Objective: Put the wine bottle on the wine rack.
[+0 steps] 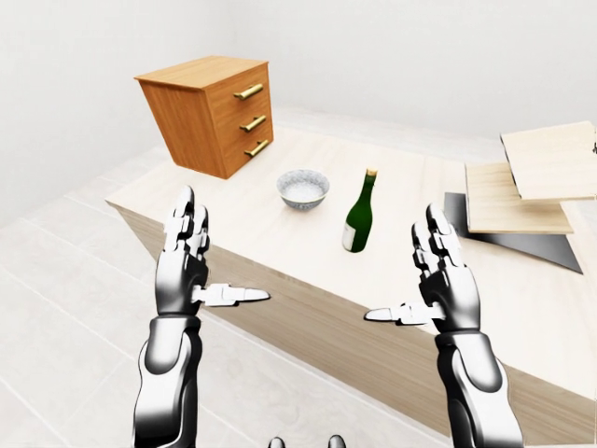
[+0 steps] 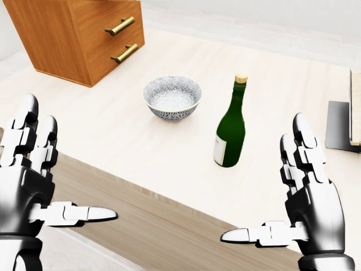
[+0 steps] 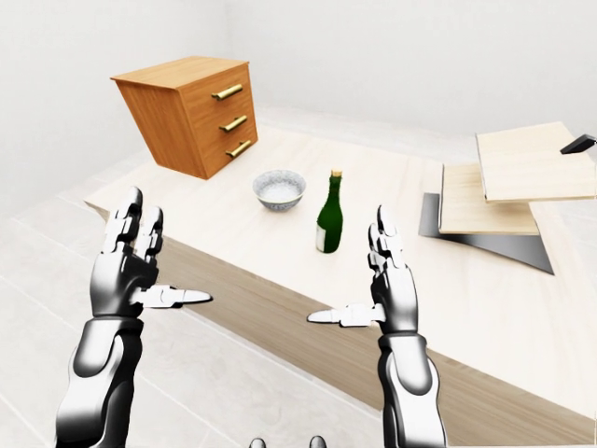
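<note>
A pale wooden bench [image 1: 280,238] runs across the middle of the left-eye view, with a brown drawer cabinet [image 1: 210,114] at its upper left and stacked light boards [image 1: 532,182] on a dark base at the right. Both the left hand [image 2: 25,180] and the right hand [image 2: 307,197] are raised in the lower corners of the head view, fingers spread and released, grasping nothing. The green wine bottle [image 2: 231,127] stands upright on the bench at centre, near and to the right of a patterned bowl [image 2: 172,97].

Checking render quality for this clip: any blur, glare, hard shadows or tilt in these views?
Head view: sharp throughout, flat even light, only a faint soft shadow under the bowl and wine bottle. Left-eye view: crisp too, but the table and drawer cabinet look slanted, horizon tilted. Right-eye view: same tilt, no glare.
</note>
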`<state>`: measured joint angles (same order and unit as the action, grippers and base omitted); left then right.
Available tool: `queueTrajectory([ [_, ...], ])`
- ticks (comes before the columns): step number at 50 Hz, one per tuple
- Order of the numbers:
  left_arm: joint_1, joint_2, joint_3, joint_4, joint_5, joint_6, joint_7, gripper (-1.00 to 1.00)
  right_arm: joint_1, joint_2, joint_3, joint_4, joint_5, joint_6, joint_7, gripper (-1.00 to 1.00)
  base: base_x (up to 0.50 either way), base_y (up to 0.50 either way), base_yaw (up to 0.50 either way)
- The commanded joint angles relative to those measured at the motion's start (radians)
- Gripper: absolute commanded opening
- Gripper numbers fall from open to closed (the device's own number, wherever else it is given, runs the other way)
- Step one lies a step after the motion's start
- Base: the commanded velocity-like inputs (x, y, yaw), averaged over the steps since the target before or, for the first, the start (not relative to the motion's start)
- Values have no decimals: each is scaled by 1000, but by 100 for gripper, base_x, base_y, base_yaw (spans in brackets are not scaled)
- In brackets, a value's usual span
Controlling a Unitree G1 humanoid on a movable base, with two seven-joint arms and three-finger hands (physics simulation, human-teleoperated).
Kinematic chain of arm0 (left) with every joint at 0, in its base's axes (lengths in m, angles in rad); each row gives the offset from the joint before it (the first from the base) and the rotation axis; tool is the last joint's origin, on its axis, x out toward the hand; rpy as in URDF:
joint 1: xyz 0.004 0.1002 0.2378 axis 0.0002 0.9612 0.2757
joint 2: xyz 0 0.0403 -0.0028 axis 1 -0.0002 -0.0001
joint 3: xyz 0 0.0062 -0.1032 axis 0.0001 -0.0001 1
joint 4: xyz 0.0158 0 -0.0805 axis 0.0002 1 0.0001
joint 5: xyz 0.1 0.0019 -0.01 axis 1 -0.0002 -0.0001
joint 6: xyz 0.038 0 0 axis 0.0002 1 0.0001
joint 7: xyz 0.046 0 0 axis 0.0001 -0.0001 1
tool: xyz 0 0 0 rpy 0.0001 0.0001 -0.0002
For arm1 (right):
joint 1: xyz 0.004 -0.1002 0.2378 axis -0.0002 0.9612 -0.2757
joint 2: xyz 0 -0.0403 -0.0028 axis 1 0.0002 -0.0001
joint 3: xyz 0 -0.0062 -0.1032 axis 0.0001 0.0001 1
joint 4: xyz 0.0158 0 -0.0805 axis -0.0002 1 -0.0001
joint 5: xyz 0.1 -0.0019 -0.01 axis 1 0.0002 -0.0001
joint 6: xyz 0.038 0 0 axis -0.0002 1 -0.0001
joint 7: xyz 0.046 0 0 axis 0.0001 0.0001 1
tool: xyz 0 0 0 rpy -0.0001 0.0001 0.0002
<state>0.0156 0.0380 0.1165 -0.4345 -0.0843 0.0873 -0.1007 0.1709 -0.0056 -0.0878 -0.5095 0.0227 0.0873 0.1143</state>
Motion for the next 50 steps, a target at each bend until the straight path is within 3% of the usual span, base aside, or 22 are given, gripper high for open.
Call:
queueTrajectory([
  [1,9,4,14,30,-14,0,-5,100,-4,1,5,5,0,0,-5,100,0,0,50],
  [10,5,6,16,35,-25,0,-13,100,-10,1,-11,0,18,0,-15,100,0,0,7],
  [30,6,8,23,54,-29,0,-13,100,-8,-3,4,17,10,0,-12,100,23,-42,0],
  [50,9,16,59,16,-57,0,-6,100,-19,-6,-18,0,20,0,3,100,3,-1,0],
])
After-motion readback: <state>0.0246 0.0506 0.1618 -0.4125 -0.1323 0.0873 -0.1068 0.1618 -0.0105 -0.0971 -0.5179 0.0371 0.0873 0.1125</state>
